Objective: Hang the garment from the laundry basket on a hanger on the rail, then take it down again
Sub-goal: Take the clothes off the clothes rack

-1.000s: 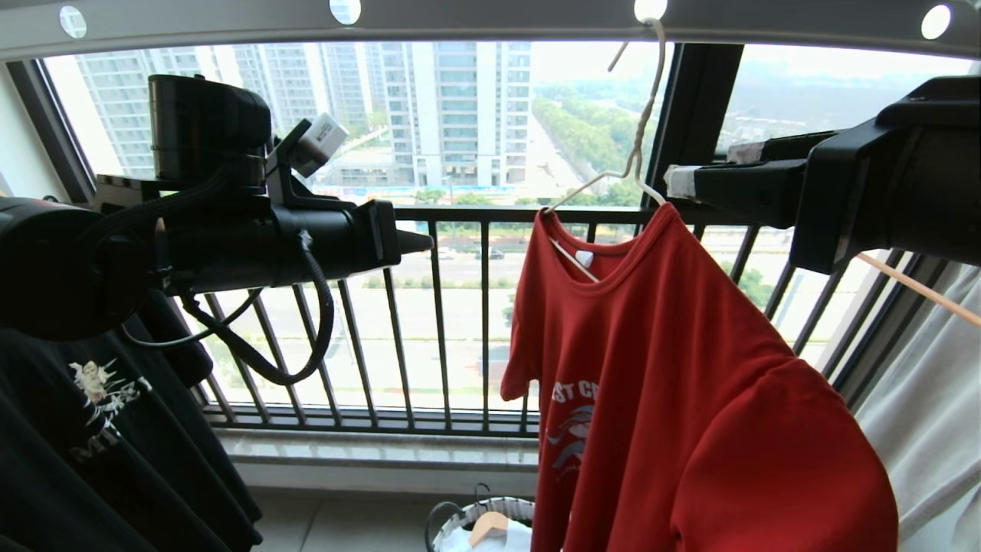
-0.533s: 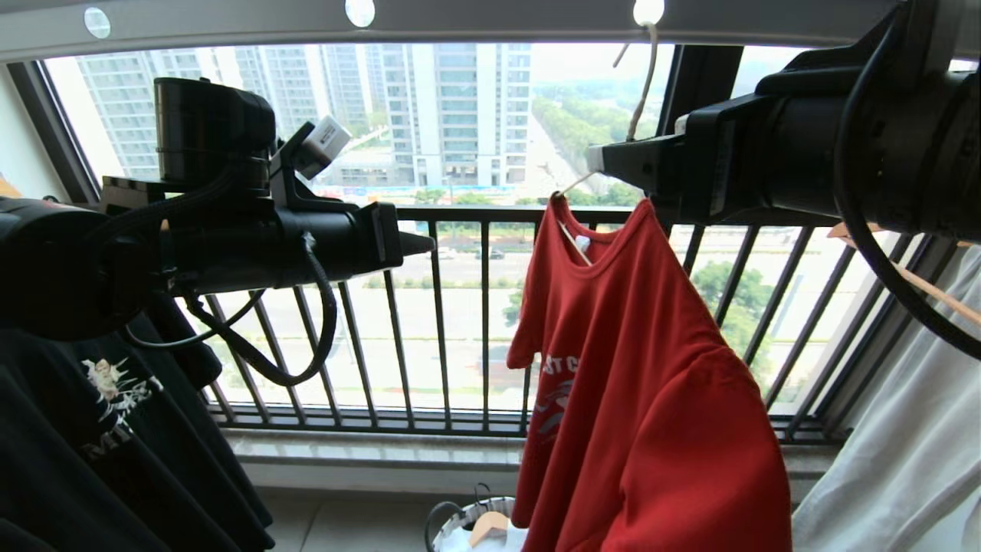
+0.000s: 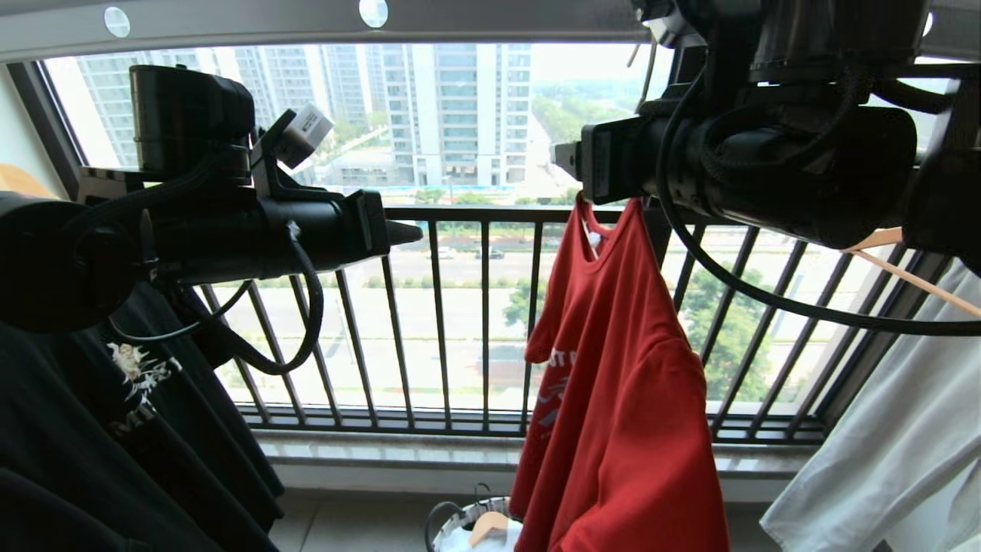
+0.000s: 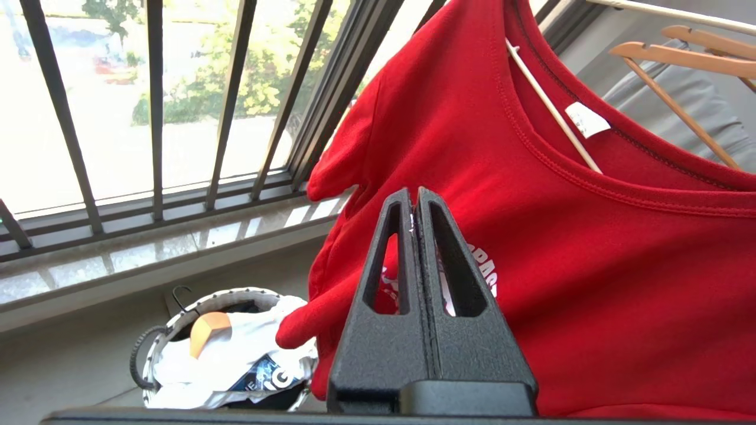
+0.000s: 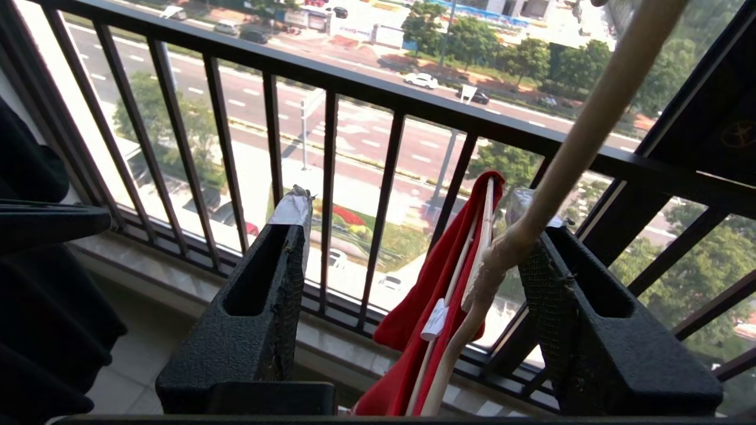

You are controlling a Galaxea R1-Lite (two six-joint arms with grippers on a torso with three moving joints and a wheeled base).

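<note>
By the barred window, the right gripper [image 5: 413, 236], jaws wide around the hanger [image 5: 567, 153] neck, should close squarely before lifting; left jaws are pressed together.

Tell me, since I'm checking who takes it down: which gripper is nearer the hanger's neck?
Right. The right gripper has its open fingers either side of the hanger neck, above the red shirt. The left gripper is shut, off to the left.

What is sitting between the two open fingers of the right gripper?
In the right wrist view, the right gripper straddles the white hanger neck, with the red garment hanging from it.
</note>
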